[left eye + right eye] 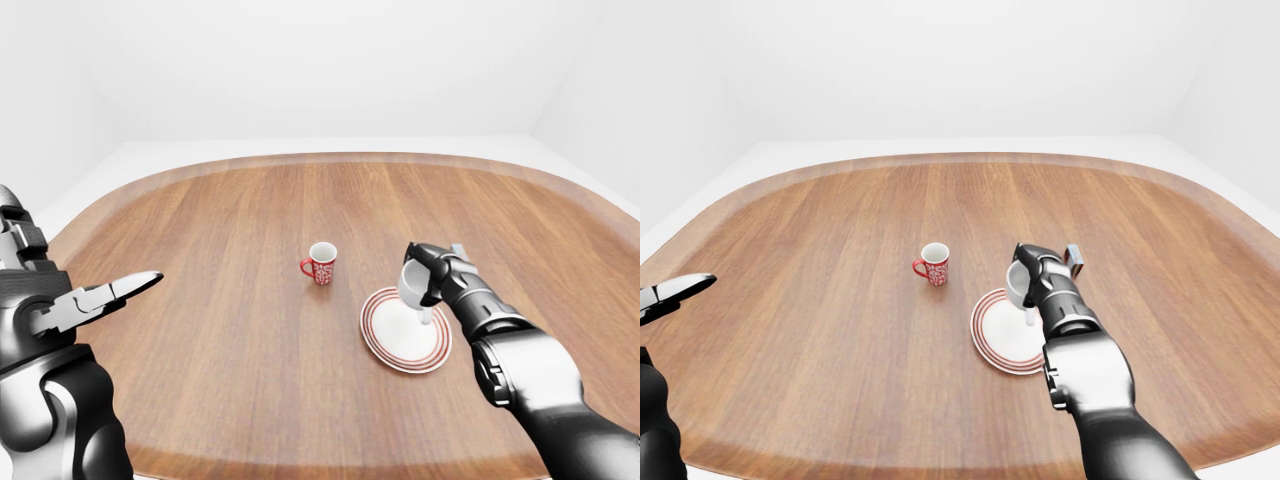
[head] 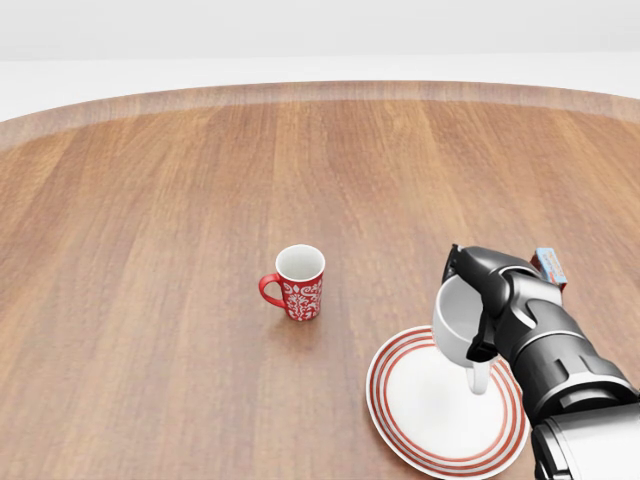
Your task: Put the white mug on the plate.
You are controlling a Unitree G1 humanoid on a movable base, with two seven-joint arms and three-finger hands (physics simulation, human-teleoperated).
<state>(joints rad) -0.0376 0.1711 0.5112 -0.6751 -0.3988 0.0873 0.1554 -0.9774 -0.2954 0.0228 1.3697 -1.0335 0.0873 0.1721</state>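
The white mug [image 2: 455, 322] is held in my right hand [image 2: 487, 305], whose dark fingers close round its rim and side. It hangs tilted just over the upper right part of the white plate with red rings [image 2: 425, 425], its handle pointing down toward the plate. I cannot tell whether the handle touches the plate. My left hand [image 1: 105, 295] is at the left edge of the left-eye view, fingers spread and empty, far from the mug and plate.
A red patterned mug [image 2: 300, 285] stands upright on the wooden table [image 2: 150, 200], left of and above the plate. A small red and blue object [image 2: 550, 265] lies behind my right hand. White walls surround the table.
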